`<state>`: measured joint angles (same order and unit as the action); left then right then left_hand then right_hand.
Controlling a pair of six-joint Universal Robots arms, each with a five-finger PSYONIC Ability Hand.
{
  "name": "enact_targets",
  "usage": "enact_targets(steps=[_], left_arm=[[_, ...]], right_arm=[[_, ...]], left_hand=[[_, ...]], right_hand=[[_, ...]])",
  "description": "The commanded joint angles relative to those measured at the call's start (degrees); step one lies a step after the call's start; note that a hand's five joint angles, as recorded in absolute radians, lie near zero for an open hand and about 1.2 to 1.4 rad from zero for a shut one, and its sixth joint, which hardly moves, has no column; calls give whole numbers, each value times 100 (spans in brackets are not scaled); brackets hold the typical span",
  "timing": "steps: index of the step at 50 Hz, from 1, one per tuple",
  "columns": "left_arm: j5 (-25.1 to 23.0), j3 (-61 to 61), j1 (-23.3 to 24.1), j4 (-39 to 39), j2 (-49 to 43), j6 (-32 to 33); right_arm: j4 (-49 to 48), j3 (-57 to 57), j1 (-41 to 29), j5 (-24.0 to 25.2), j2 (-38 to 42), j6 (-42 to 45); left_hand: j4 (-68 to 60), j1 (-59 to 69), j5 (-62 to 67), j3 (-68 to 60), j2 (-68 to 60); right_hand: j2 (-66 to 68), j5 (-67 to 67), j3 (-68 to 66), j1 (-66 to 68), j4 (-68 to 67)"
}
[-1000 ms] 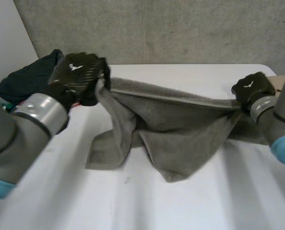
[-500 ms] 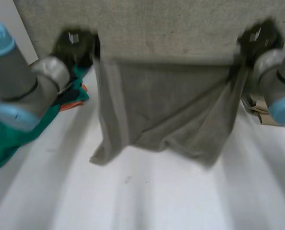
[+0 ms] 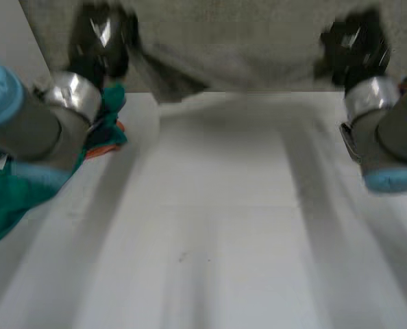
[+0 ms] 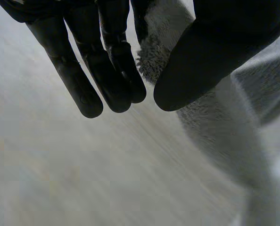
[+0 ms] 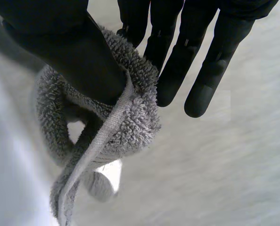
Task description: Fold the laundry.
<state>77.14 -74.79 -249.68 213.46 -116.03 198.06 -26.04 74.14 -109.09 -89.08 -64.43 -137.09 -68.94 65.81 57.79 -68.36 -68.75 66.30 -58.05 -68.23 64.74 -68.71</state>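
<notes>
Two black hands are held high and wide apart over the far side of the table (image 3: 224,226), the left hand (image 3: 101,41) and the right hand (image 3: 354,44) at much the same height, each arm reaching up and away from the camera toward the grey wall (image 3: 244,34). A second ago both hands were low and the grey towel (image 3: 183,79) was stretched between them, its lower part hanging toward the tabletop; half a second ago it hung between them as a sheet with its lower edge reaching the table. Now it is drawn up to a blurred band stretched between the hands, off the near part of the table. In the left wrist view, the thumb presses a corner of the towel against nearly straight fingers. In the right wrist view, the thumb clamps a bunched, hemmed edge against the fingers, and the rest trails below the palm. A green cloth (image 3: 11,195) lies on the table under the left arm.
</notes>
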Motion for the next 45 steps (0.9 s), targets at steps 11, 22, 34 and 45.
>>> enact_targets(steps=[11,22,34,45], left_arm=[[-534,-2873,-230,-120,34,2675],[-499,-3059,32,-804,1407,1906],[-200,-2637,306,-1368,1286,-328],[819,-2171,446,-1754,520,-505]], right_arm=[[794,1498,-156,66,634,-55],[785,1893,-165,75,212,-116],[794,1928,-138,75,203,-345],[794,1981,-130,75,203,-345]], left_hand=[[2340,-2027,-2225,2283,2321],[3298,-2985,-3183,3240,3279],[2360,-2048,-2246,2303,2341],[3282,-2969,-3167,3225,3263]], right_hand=[[1370,-1195,-1177,1526,-1129],[1370,-1195,-1177,1526,-1129],[1370,-1195,-1177,1526,-1129],[1370,-1195,-1177,1526,-1129]])
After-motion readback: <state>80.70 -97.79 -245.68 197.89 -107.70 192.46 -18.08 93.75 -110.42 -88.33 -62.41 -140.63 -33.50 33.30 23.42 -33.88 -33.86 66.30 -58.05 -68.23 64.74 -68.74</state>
